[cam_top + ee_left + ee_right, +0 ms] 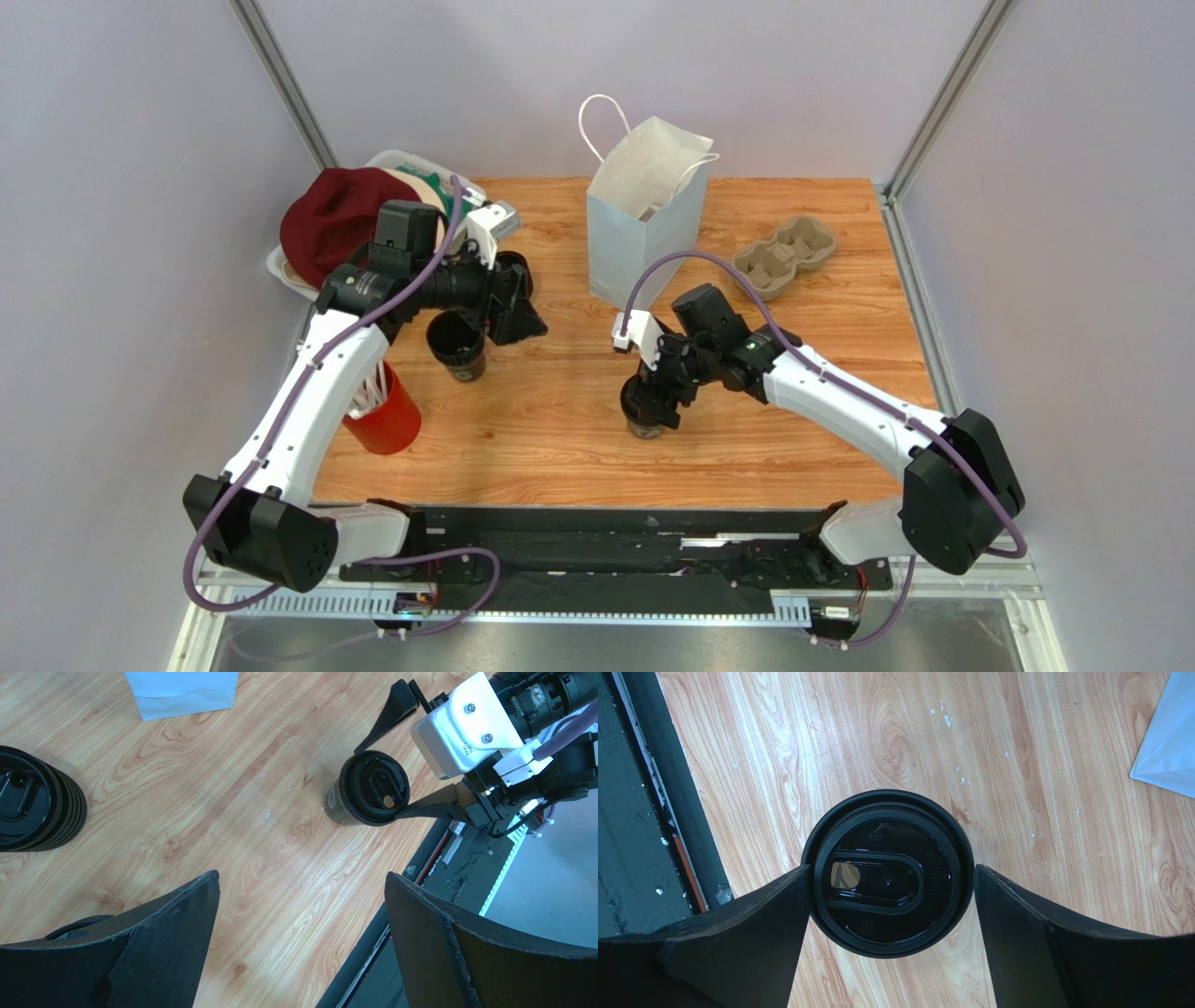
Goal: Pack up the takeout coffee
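Two takeout coffee cups, black with black lids, stand on the wooden table. One cup (pixel 889 882) stands between the fingers of my right gripper (pixel 892 870). The left finger (pixel 773 917) touches its rim, and a thin gap shows at the right finger (pixel 1018 924). From the top view this cup (pixel 645 410) is near the table's front, under my right gripper (pixel 654 389). The other cup (pixel 457 345) stands left of my left gripper (pixel 516 319), which is open over bare wood (pixel 300 878). The pale-blue paper bag (pixel 638 210) stands open at the back.
A grey pulp cup tray (pixel 786 255) lies right of the bag. A red cup of white straws (pixel 383 409) stands under my left arm. A bin with a dark red cloth (pixel 330 217) sits at the back left. The table's black front edge (pixel 661 777) is close to the right gripper.
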